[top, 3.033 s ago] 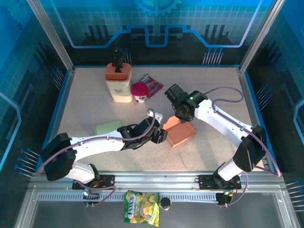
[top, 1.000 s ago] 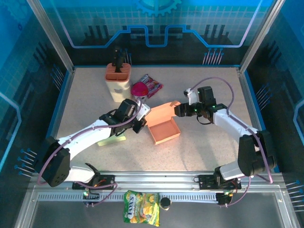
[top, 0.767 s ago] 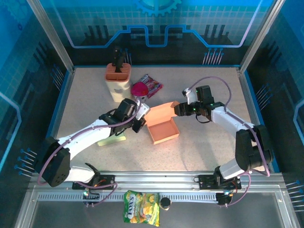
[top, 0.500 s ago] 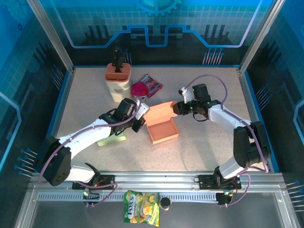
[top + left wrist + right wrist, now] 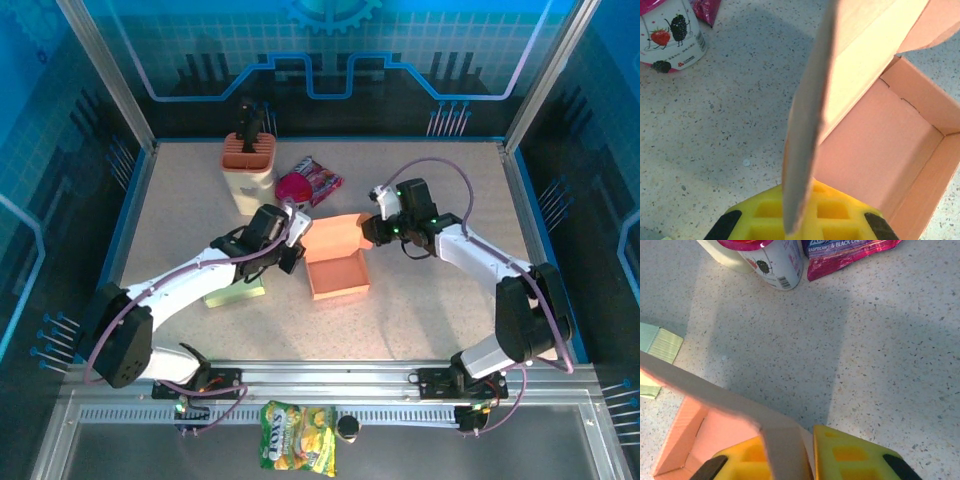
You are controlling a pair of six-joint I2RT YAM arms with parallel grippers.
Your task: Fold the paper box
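Note:
The orange paper box (image 5: 337,274) lies open in the middle of the table, its lid (image 5: 334,235) standing up along the far side. My left gripper (image 5: 296,243) is shut on the lid's left edge. In the left wrist view that edge (image 5: 807,125) runs up from between the yellow fingers (image 5: 840,217), with the box's inside (image 5: 875,165) to the right. My right gripper (image 5: 369,230) is slightly open around the lid's right end. In the right wrist view the cardboard flap (image 5: 782,445) is between the yellow pads (image 5: 852,455).
Behind the box stand a beige holder with an orange top (image 5: 249,170), a pink-lidded cup (image 5: 294,190) and a pink snack packet (image 5: 322,178). A green pad (image 5: 232,288) lies under the left arm. A yellow bag (image 5: 297,437) lies in front of the rail.
My right gripper has moved left to the lid's right end and now has it between its fingers. The box has slid a little to the left. The left gripper has closed on the lid's left edge.

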